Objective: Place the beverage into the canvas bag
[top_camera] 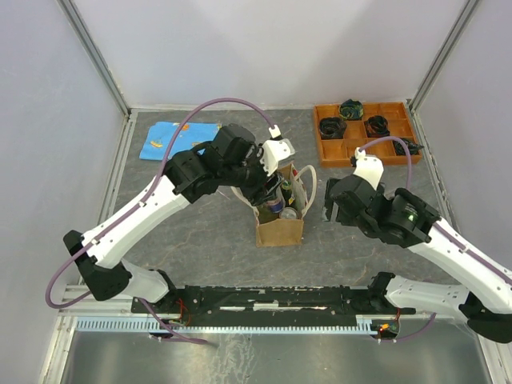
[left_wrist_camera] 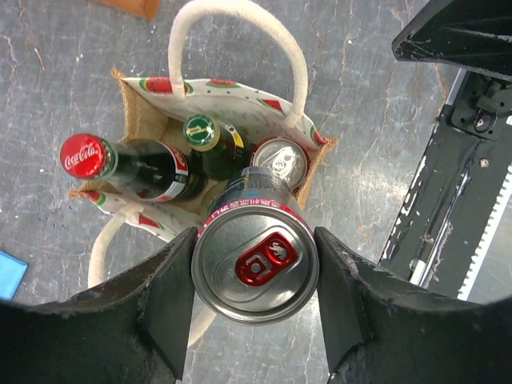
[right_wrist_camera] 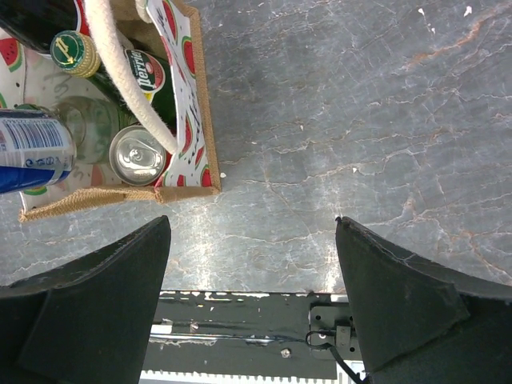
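Note:
My left gripper (left_wrist_camera: 254,276) is shut on a beverage can (left_wrist_camera: 254,260) with a silver top and red tab, holding it tilted over the near side of the open canvas bag (left_wrist_camera: 298,120). The tan bag with watermelon print and rope handles stands mid-table (top_camera: 280,230), and the left gripper (top_camera: 272,188) is directly above it. Inside the bag are a Coca-Cola bottle (left_wrist_camera: 84,156), a green bottle (left_wrist_camera: 200,132) and a silver can (left_wrist_camera: 280,162). My right gripper (right_wrist_camera: 252,264) is open and empty, right of the bag (right_wrist_camera: 192,88). The held can shows blue and white in the right wrist view (right_wrist_camera: 32,152).
An orange compartment tray (top_camera: 330,148) with dark coiled items sits at the back right. A blue cloth (top_camera: 178,138) lies at the back left. The black rail of the arm bases (top_camera: 264,300) runs along the near edge. The right gripper (top_camera: 328,210) hovers beside the bag.

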Tool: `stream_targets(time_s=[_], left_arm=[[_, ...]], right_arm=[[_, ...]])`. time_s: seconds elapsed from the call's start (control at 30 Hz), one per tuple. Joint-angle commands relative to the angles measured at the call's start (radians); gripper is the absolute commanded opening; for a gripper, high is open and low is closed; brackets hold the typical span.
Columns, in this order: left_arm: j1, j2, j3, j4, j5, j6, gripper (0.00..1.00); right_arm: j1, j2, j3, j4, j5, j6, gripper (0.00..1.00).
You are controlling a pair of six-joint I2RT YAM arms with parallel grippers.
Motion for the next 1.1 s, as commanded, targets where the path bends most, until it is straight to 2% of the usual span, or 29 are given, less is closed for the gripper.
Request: stream_targets(time_s=[0.0,0.43,1.07], left_arm=[[-0.016,0.015,0.002,0.116,-0.036,0.045,0.03],[-0.044,0.030,-0.058,0.147,-0.065,0.087,0.03],[-0.079,0.031,-0.029,-0.100,-0.028,0.221,0.03]], right_arm=[[0.000,-0.031,-0.001,-0.037,0.042,0.027,0.91],[0.000,-0.070,-0.030,-0.060,0.056,0.054,0.91],[0.000,-0.099,-0.055,-0.061,0.059,0.065,0.91]])
